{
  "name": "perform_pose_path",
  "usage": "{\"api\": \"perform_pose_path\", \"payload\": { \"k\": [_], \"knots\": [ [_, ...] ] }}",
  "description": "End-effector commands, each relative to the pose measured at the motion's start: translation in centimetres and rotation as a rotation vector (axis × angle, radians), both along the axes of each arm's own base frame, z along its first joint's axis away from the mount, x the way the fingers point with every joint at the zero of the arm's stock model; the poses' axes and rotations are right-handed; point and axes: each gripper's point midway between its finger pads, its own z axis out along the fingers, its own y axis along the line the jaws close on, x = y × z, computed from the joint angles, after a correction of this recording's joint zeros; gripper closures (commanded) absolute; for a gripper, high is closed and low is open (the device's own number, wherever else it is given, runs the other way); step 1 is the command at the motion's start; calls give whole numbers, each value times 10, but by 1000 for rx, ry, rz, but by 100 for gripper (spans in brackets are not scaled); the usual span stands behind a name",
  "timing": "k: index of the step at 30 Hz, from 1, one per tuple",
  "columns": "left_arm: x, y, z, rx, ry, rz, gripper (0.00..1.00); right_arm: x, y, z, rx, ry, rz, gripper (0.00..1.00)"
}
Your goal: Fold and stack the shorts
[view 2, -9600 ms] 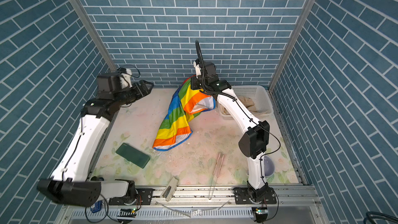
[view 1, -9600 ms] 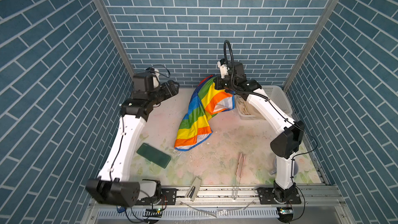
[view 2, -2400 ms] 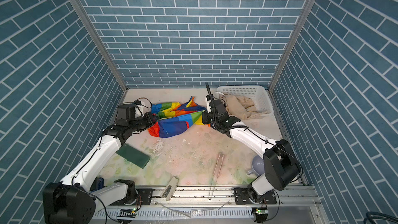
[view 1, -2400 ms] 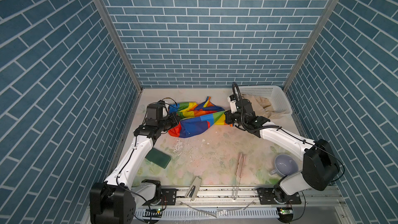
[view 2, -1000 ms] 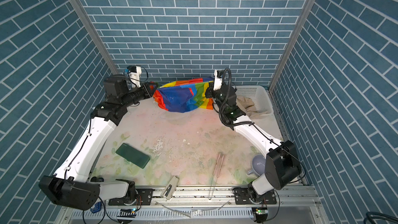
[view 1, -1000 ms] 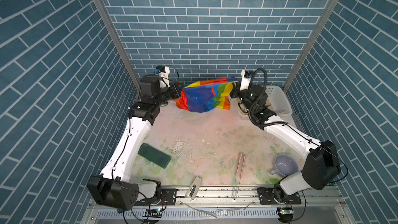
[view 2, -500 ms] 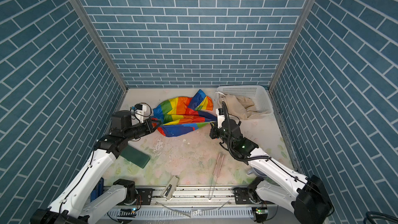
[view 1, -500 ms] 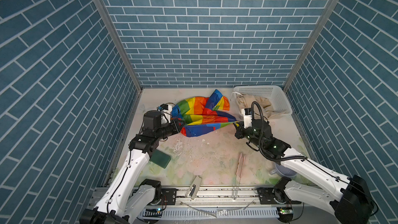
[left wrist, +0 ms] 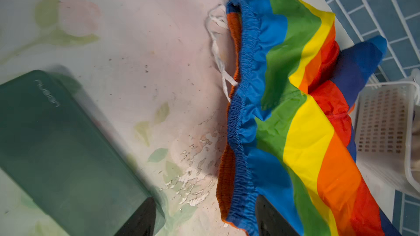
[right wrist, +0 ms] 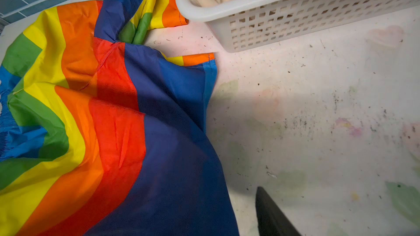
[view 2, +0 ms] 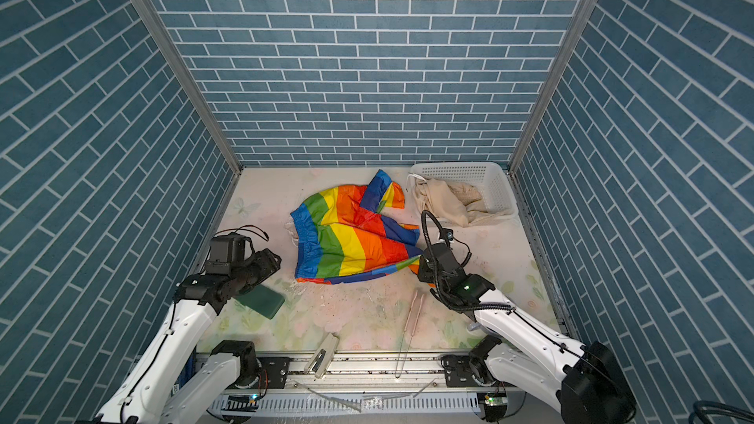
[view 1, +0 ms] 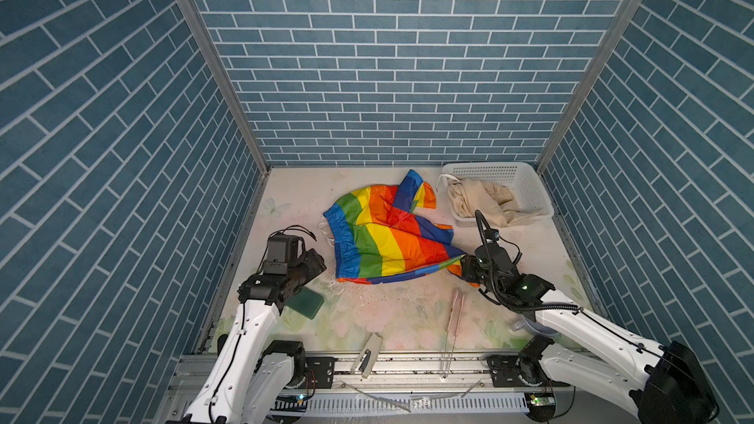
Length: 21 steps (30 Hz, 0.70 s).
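At mid-worktop (view 1: 400, 312) the rainbow shorts (view 1: 387, 238) now lie spread flat, no longer stretched between the arms. The left gripper (view 1: 321, 266) has opened its jaws wide beside the waistband. The right gripper (view 1: 463, 269) has parted its jaws at the hem. The beige shorts (view 1: 477, 201) stay in the basket (view 1: 489, 166).

Only one readable mark is showing: the dark green case (left wrist: 68, 150) is carrying a raised word near one short end in the left wrist view. It is reading roughly "nubian" (rounded lowercase letters in a pale grey, last letters unsure). In both top views the case (view 1: 305, 303) is appearing too small for the word to be made out.
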Motion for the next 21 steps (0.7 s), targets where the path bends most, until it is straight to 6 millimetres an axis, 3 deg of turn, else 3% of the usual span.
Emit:
{"api": "perform_pose_path", "payload": {
  "k": [1,6,11,12,15,21],
  "knots": [
    [-2,15,5,56,9,62,27,3,2,25,-18,-45,30,40],
    [21,6,-1,25,11,39,18,3,4,51,-67,-78,96,37],
    [51,4,-12,16,-4,43,15,2,-19,76,-123,-149,33,37],
    [63,3,-6,12,-27,46,15,3,-26,78,-142,-166,11,38],
    [88,-5,-13,-18,-44,32,15,6,-36,85,-182,-196,-33,38],
    [132,-20,-34,-51,-33,-14,19,19,-27,91,-202,-218,-24,38]
  ]
}}
